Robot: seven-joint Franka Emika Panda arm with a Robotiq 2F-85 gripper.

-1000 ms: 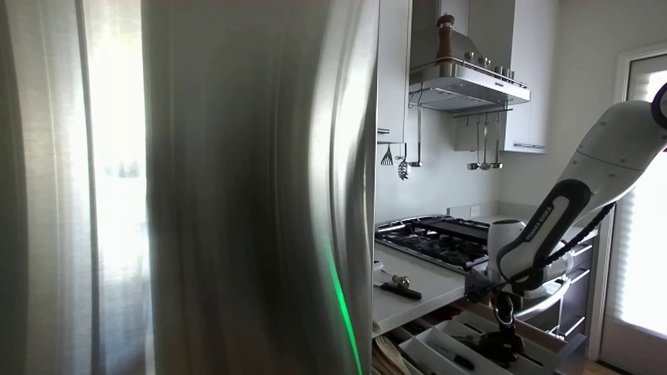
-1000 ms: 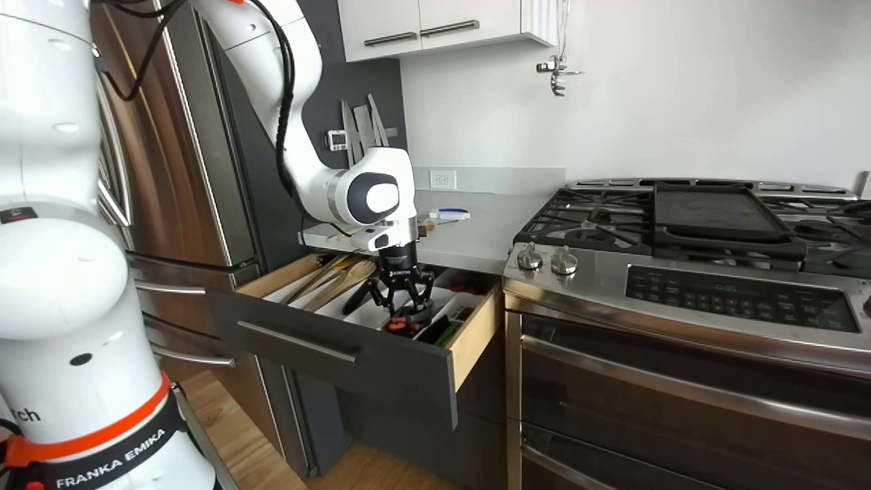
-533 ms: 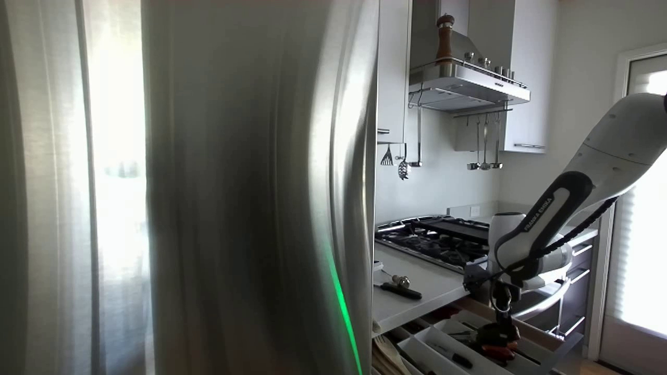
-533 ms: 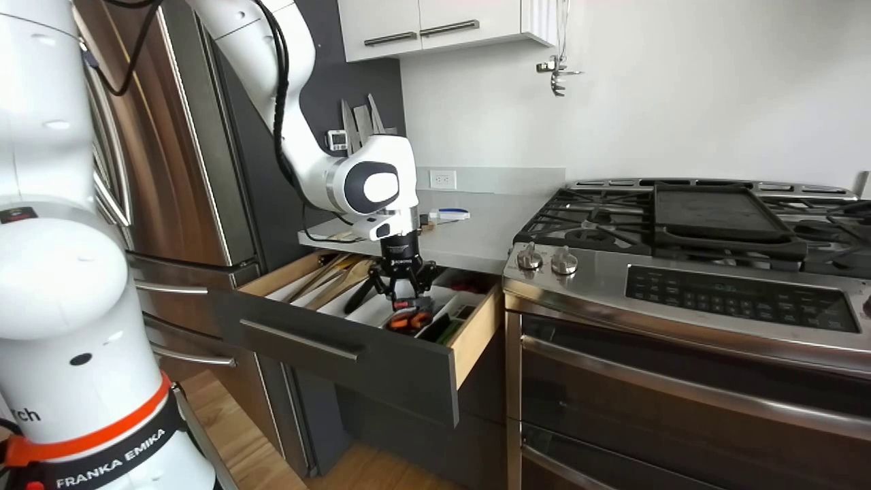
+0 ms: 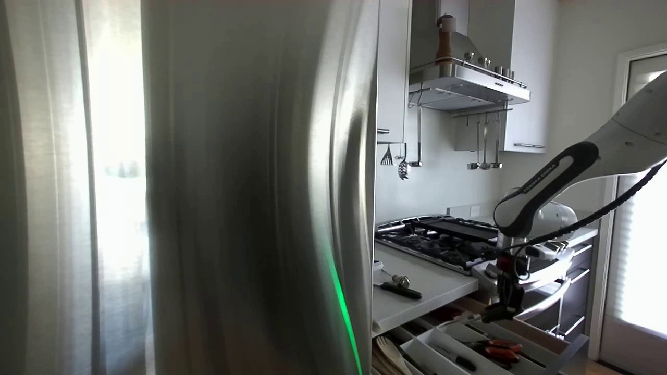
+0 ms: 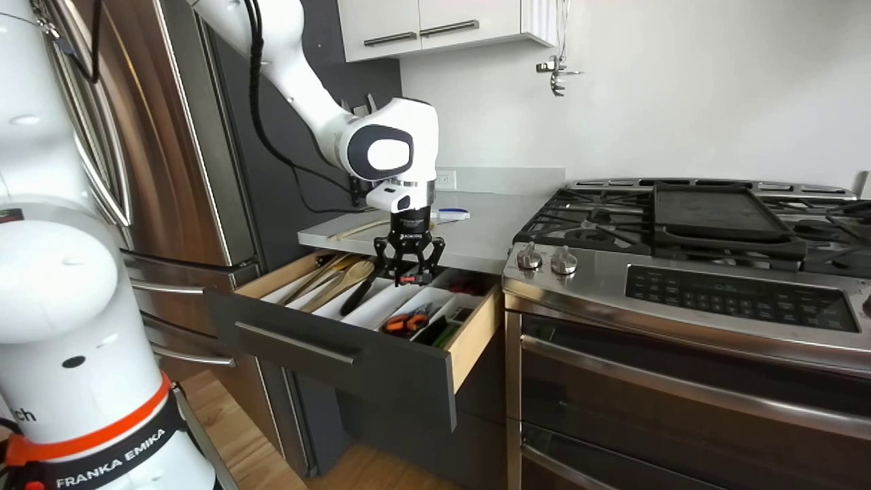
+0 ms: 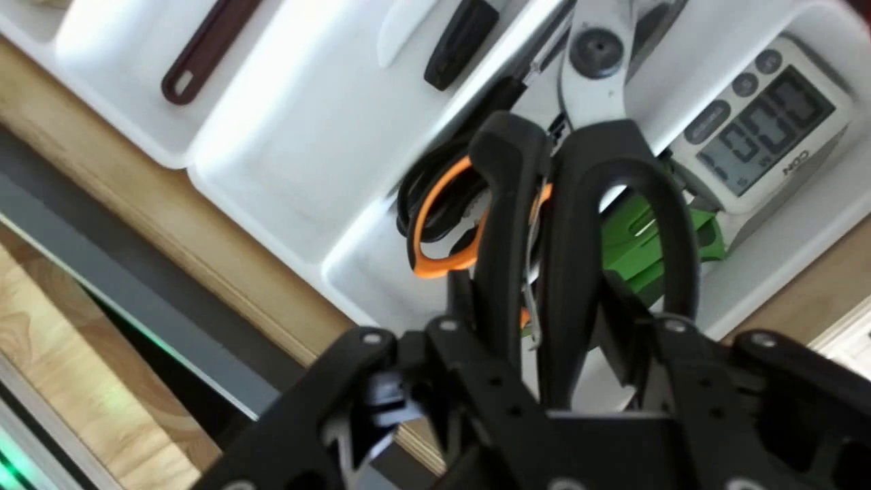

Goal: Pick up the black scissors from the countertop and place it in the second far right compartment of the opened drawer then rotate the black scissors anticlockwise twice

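Note:
Black scissors [image 7: 571, 224] hang in my gripper [image 7: 537, 299], whose fingers press on the handles from both sides; their silver blades run out of the wrist view's top edge. In both exterior views the gripper [image 6: 412, 272] stands above the opened drawer [image 6: 476, 333], close to the front edge of the countertop [image 6: 480, 235]. The scissors [image 5: 495, 312] look small and dark there, above the drawer's dividers. Below them, the slot beside the far right one holds orange-handled scissors [image 7: 446, 255]. The blade tips are hidden from me.
The far right slot holds a timer [image 7: 769, 116] and a green item [image 7: 636, 238]. A black-handled knife [image 7: 463, 44] and a brown handle [image 7: 207, 51] lie in other slots, wooden utensils [image 6: 343, 286] at the far side. A black handle [image 5: 401, 290] rests on the countertop. The hob [image 6: 599, 218] adjoins it.
My gripper has risen out of the drawer with the black scissors. The orange-handled scissors below now show more fully.

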